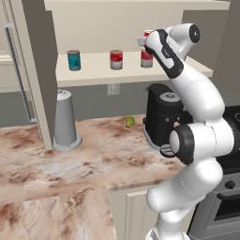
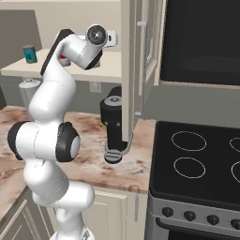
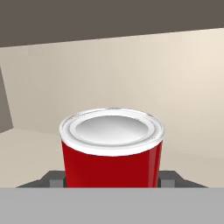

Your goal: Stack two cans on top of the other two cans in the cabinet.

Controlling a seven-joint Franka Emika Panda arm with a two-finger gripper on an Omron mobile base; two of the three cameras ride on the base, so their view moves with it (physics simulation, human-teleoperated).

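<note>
Gripper (image 3: 112,181) clamped on the red can (image 3: 112,151), above the lower can (image 1: 146,59); I'd centre it squarely, lower gently, release only once seated.

The white arm rises from its base, bends at the dark elbow joint and reaches up and forward toward the cabinet (image 1: 131,21) shelf. The gripper (image 3: 112,180) has its jaws closed on the all-red can (image 3: 112,151), holding it upright above the shelf board.
</note>
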